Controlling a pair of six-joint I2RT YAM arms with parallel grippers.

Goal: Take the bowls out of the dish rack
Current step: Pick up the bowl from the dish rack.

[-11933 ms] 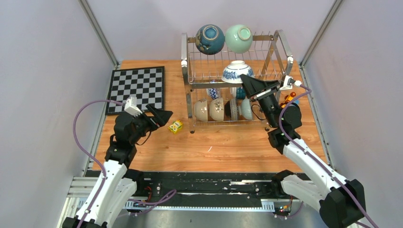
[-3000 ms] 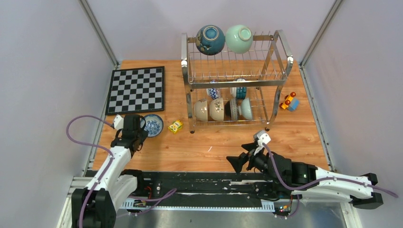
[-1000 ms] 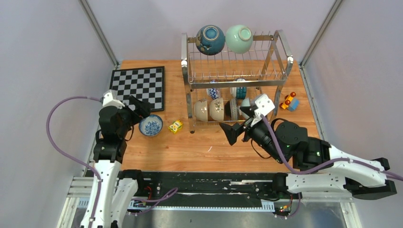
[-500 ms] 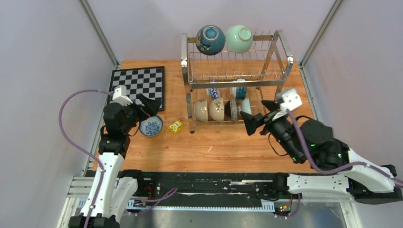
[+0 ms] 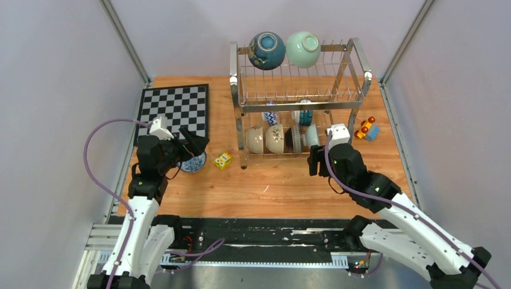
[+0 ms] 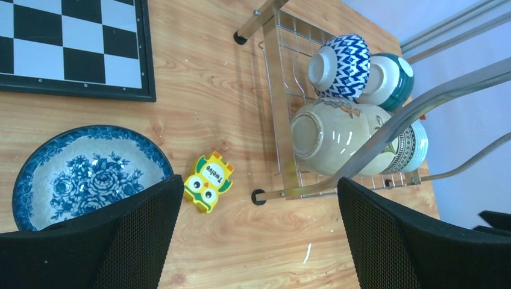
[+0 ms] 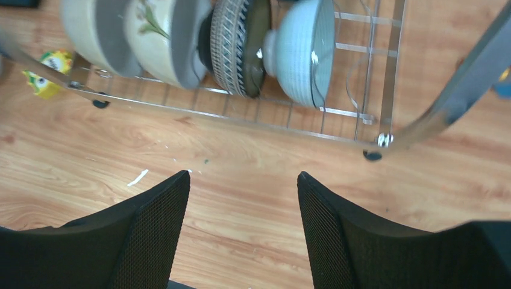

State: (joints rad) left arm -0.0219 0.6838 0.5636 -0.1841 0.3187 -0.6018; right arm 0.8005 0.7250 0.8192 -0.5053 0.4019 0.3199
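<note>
So, top view: dish rack point(image 5: 298, 96) just ahead of right gripper point(image 5: 315, 164); floral bowl point(image 5: 193, 162) on the table under left gripper point(image 5: 199, 146).
Left wrist: fingers wide apart, empty; floral bowl partly beneath one finger.
Right wrist: fingers apart, empty; pale blue bowl point(image 7: 301, 54) ahead, in the rack's lower tier.

The left arm point(image 5: 141, 198) rises from the lower left of the overhead view. The left gripper point(image 5: 196, 143) sits left of centre, its fingers spread wide with nothing between them. The right arm point(image 5: 398, 211) runs from the lower right corner up toward the middle. The right gripper point(image 5: 313, 164) sits just right of centre, fingers parted and holding nothing.
</note>
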